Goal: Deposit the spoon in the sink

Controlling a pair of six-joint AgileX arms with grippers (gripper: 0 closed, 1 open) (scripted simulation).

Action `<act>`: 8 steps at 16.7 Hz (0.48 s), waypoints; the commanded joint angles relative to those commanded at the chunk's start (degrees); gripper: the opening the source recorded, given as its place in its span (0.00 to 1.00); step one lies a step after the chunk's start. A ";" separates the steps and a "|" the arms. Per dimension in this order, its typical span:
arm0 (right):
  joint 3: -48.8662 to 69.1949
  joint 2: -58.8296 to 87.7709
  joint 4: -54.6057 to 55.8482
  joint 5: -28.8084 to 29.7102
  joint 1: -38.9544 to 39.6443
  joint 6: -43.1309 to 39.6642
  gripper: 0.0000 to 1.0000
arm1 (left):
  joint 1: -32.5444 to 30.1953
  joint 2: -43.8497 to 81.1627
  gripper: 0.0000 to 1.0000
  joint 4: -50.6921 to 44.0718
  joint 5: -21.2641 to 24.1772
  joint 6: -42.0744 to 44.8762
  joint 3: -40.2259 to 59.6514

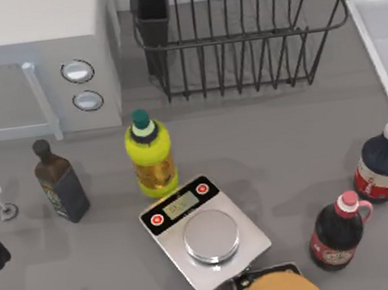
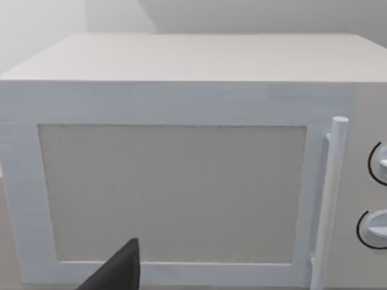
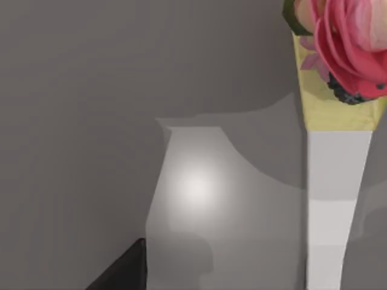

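Sink [image 1: 387,43] perhaps half cropped, right edge

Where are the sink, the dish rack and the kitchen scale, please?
sink [image 1: 377,37]: top view, on its raised white rim.
dish rack [image 1: 237,37]: top view, on its front wire rail.
kitchen scale [image 1: 211,235]: top view, on its round steel weighing plate.

No words or numbers I can read anywhere, display on the scale [image 1: 203,230] too faint to make out, labels on the two red-capped bottles [image 1: 383,159] and the dark bottle [image 1: 60,182] blurred beyond reading
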 joint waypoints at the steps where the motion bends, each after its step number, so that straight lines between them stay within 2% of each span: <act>1: 2.39 -4.17 -4.99 -0.70 -0.22 -0.20 0.00 | 0.00 0.00 1.00 0.00 0.00 0.00 0.00; 4: 4.24 -4.88 -7.28 -0.72 -0.38 -0.30 0.00 | 0.00 0.00 1.00 0.00 0.00 0.00 0.00; 8: 10.77 -8.46 -18.53 -0.74 -0.46 -0.66 0.00 | 0.00 0.00 1.00 0.00 0.00 0.00 0.00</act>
